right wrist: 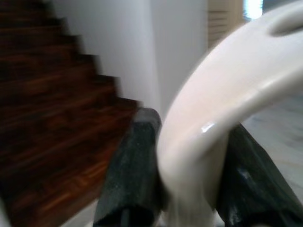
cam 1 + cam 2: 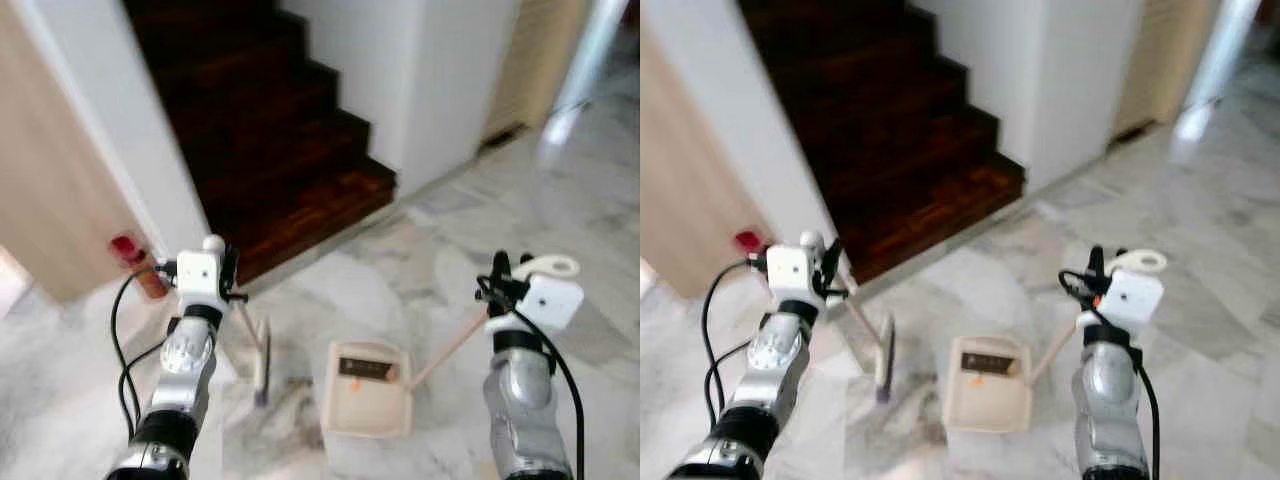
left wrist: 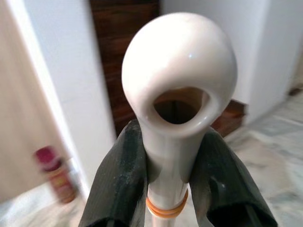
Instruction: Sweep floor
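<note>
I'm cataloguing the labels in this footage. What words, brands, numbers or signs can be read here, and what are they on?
No text can be read.
Dustpan: a dark label with an orange spot, too blurred to read.
Red-capped can by the wall: any printing is too small and blurred.
Broom handle in the left gripper: plain, only orange bands.
Dustpan handle in the right gripper: plain.

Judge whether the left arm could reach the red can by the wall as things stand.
Probably not: the left gripper is shut on the broom handle, and the red can stands apart by the wall.
</note>
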